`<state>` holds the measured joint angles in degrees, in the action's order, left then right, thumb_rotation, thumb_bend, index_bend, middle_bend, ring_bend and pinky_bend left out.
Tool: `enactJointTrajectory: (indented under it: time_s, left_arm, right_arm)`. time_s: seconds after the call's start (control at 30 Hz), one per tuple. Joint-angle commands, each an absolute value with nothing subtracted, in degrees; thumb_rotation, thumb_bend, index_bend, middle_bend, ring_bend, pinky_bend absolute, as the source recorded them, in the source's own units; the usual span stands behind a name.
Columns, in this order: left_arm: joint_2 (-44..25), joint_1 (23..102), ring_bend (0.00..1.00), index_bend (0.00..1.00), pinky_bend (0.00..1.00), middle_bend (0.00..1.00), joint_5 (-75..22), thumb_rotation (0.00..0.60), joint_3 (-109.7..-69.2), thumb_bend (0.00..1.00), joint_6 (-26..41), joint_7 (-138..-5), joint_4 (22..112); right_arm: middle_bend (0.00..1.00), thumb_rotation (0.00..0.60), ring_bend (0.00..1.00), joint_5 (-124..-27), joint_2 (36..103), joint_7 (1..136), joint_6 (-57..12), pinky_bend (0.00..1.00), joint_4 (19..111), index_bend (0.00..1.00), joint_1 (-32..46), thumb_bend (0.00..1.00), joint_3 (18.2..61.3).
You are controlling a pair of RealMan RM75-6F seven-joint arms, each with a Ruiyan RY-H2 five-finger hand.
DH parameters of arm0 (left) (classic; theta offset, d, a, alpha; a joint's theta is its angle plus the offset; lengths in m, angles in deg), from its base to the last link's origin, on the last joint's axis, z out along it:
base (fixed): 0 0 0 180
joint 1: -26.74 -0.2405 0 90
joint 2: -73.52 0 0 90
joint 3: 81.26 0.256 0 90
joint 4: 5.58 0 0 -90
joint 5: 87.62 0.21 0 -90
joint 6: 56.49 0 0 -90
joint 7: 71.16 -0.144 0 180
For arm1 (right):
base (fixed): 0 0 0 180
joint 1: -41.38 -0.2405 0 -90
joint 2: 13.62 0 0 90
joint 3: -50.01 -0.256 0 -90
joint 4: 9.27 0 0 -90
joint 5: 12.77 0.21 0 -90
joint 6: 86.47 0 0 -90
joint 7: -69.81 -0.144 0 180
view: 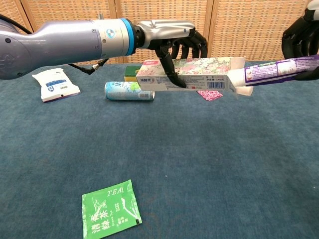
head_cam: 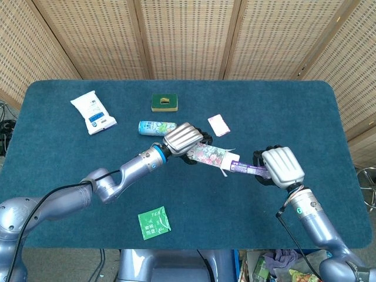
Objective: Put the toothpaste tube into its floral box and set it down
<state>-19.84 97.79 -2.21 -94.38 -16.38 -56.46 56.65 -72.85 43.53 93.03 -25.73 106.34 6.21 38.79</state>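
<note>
The left hand (view: 172,42) grips the floral box (view: 192,74) aloft; the right hand (head_cam: 282,167) holds the toothpaste tube (view: 279,69), its cap just entering the box's open end, insertion and set-down remaining

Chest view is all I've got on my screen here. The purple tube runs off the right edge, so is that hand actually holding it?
Observer: Yes. From above, the right hand grips the tail of the toothpaste tube.
Visitor: Is the tube inside the flowery box yet?
Observer: Only its cap end sits at the open mouth of the floral box; most of the tube shows outside.
Visitor: What's behind the box, by that can?
Observer: A green and yellow sponge lies further back than the lying can, and the left hand covers the box's far end.
</note>
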Motion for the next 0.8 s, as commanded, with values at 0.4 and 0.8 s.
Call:
enactJointTrajectory:
  time_s: [0.4, 0.8]
  left_arm:
    - [-21.33, 99.01, 0.47, 0.5, 0.51, 0.47, -5.25, 0.6, -94.94, 0.2, -17.53, -56.99, 57.0]
    - [-22.27, 99.22, 0.47, 0.5, 0.51, 0.47, -7.66, 0.6, -95.38, 0.2, -17.62, -58.8, 56.79]
  right_arm:
    - [0.61, 0.6, 0.47, -71.07, 44.35, 95.9, -24.55, 0.41, 107.03, 0.62, 4.7, 0.76, 38.6]
    - [0.61, 0.6, 0.47, -69.0, 44.15, 97.62, -23.79, 0.41, 107.01, 0.62, 4.11, 0.76, 38.98]
